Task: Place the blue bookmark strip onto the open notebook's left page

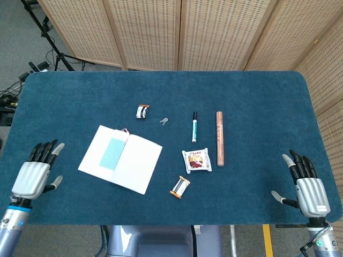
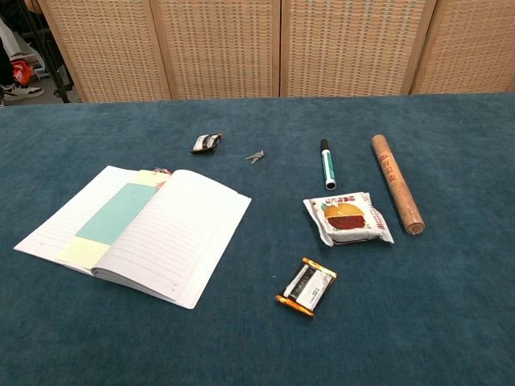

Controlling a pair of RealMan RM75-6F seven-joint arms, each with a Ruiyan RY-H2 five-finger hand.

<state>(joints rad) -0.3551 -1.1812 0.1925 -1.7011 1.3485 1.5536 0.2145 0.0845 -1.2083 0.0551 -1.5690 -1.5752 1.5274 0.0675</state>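
Observation:
An open notebook (image 1: 131,162) (image 2: 181,233) lies on the blue table left of centre. The light blue bookmark strip (image 1: 111,152) (image 2: 117,214) lies flat on its left page, beside the spine. My left hand (image 1: 36,172) hovers at the table's near left, well clear of the notebook, fingers spread and holding nothing. At the near right edge my right hand (image 1: 306,184) is also spread and empty. Neither hand shows in the chest view.
Right of the notebook lie a snack packet (image 1: 196,160), a small orange-edged pack (image 1: 180,187), a green marker (image 1: 194,127) and a brown stick (image 1: 219,137). A small wrapped item (image 1: 142,111) and keys (image 1: 163,121) lie behind the notebook.

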